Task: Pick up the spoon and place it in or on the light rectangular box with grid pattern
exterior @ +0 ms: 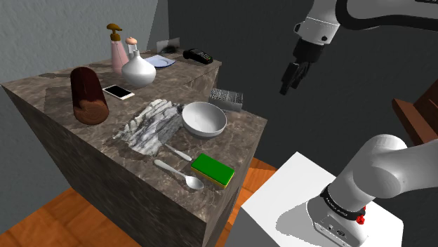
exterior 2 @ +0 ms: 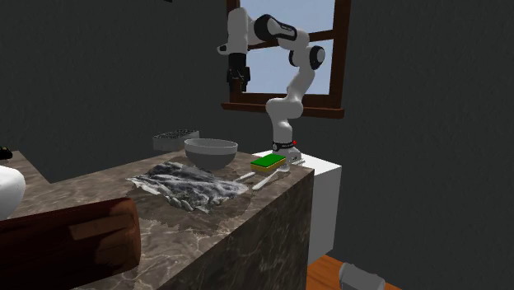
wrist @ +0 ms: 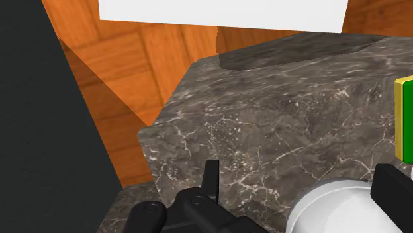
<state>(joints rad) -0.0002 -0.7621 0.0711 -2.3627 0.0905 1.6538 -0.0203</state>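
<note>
A white spoon [exterior: 180, 175] lies near the dark marble counter's front edge, beside a green sponge [exterior: 213, 170]; in the second exterior view the spoon [exterior 2: 272, 177] rests at the counter's right corner. The light box with a grid pattern [exterior: 226, 98] stands at the counter's far edge behind a white bowl [exterior: 204, 118], and it appears again as the box [exterior 2: 175, 138] left of the bowl [exterior 2: 211, 152]. My gripper [exterior: 291, 77] hangs high above and off the counter's side, open and holding nothing. In the wrist view my gripper [wrist: 301, 172] has its fingers [wrist: 210, 179] apart over the bowl [wrist: 331, 208].
A second white utensil [exterior: 179, 152] lies by the spoon. A marbled cloth [exterior: 149, 125], brown cylinder [exterior: 89, 95], phone [exterior: 118, 92], white vase [exterior: 138, 70], soap bottles [exterior: 118, 49], plate [exterior: 160, 62] and black device [exterior: 198, 55] crowd the counter. The white stand [exterior: 309, 203] sits beside it.
</note>
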